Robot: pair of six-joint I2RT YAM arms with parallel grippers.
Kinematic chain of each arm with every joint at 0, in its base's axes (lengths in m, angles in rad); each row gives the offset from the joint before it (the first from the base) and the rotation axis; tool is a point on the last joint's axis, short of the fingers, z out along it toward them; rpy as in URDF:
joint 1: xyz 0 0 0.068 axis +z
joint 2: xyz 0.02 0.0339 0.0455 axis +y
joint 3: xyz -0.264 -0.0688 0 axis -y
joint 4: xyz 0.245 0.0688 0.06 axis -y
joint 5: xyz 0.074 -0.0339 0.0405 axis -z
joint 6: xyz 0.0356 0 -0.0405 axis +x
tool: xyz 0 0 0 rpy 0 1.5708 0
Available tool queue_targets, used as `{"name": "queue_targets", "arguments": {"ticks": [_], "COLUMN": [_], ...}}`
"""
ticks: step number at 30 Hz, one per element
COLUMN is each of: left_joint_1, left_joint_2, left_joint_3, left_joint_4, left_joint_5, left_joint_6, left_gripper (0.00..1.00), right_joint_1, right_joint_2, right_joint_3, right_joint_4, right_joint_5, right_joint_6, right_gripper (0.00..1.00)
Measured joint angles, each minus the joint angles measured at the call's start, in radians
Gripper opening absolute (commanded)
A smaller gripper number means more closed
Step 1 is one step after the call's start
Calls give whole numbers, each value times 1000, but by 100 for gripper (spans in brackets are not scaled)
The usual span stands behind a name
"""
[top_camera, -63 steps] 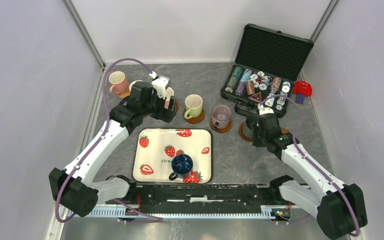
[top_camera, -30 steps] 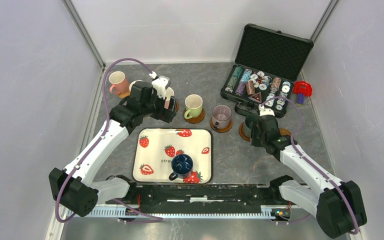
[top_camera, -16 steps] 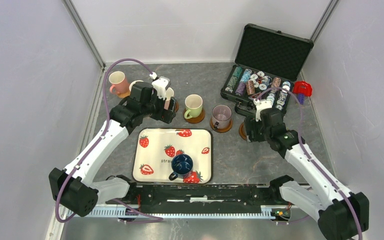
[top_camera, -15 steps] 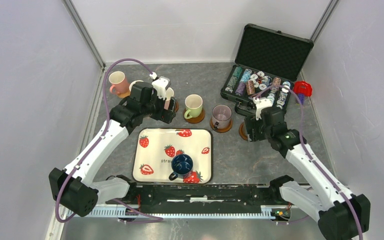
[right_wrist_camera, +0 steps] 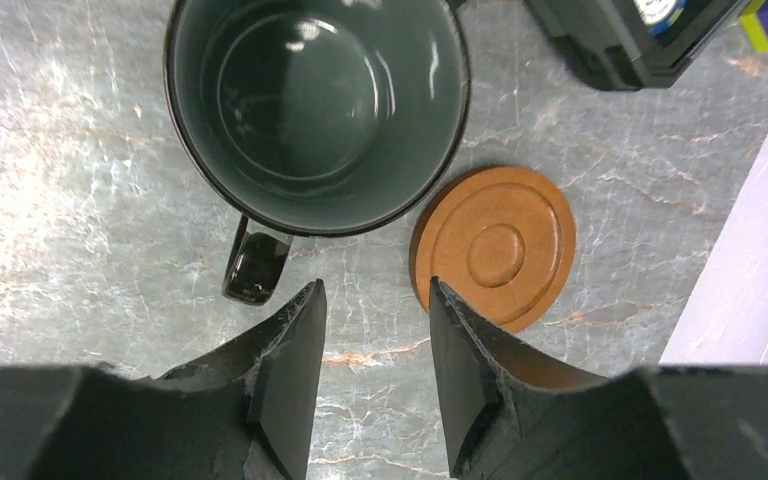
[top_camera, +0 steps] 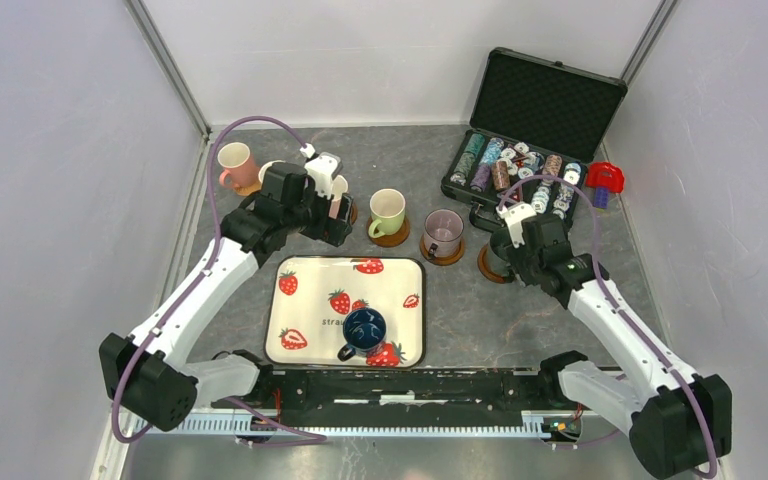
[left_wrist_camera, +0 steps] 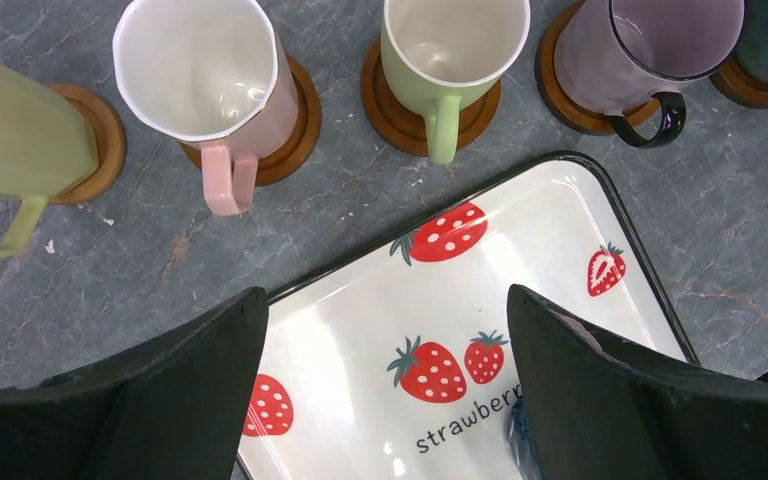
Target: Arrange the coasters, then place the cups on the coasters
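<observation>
A dark grey-green cup [right_wrist_camera: 315, 110] stands just ahead of my right gripper [right_wrist_camera: 375, 290], its handle [right_wrist_camera: 255, 260] beside the left fingertip. The jaws stand narrowly open with bare table between them. An empty orange-brown coaster [right_wrist_camera: 495, 245] lies to the cup's right. From above, the right gripper [top_camera: 505, 248] covers that cup. My left gripper [left_wrist_camera: 385, 300] hangs wide open and empty over the strawberry tray [left_wrist_camera: 360, 330]. Ahead of it, each on a coaster, stand a green-cream cup [left_wrist_camera: 10, 140], a pink cup [left_wrist_camera: 205, 80], a light green cup [left_wrist_camera: 450, 50] and a mauve cup [left_wrist_camera: 650, 50]. A dark blue cup [top_camera: 365, 328] stands on the tray.
An open black case of poker chips [top_camera: 520, 170] sits at the back right, with a red object [top_camera: 605, 178] beside it. Another pink cup [top_camera: 233, 165] stands at the back left. Walls close in the table on three sides.
My right gripper has come off the dark grey-green cup and drawn back from it, its jaws opening wide and then narrowing. The left arm has stayed still.
</observation>
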State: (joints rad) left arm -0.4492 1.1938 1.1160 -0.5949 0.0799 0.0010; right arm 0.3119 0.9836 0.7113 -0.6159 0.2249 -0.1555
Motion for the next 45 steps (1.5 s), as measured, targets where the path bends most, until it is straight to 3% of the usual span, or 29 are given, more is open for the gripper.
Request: {"name": "queue_targets", "arguments": {"ticks": [10,18,31,35,41,45], "left_joint_1": [0,0,0,0,-5,-133], "left_joint_2": [8,8,8,27,49,15], "left_joint_3": [2,2,6,64,138,89], "left_joint_4": [-1,-1,-17,-115,-354,-476], "left_joint_5": [0,0,8,62,252,268], "left_joint_6": [0,0,17,103,378,554], "left_gripper": [95,95,99,100,100,100], "right_joint_1": [0,0,0,0,0,0], "right_joint_2": [36,42,37,11,-84,-110], "right_joint_3": [-34,-35,-34,-15,33,55], "right_joint_4": [17,20,8,-39,-99,-105], "right_joint_5": [-19,-70,-146,-209,-368,-450], "right_joint_6": [-8,-23,-66,-151,-298,-333], "right_gripper": [60,63,75,83,89,93]}}
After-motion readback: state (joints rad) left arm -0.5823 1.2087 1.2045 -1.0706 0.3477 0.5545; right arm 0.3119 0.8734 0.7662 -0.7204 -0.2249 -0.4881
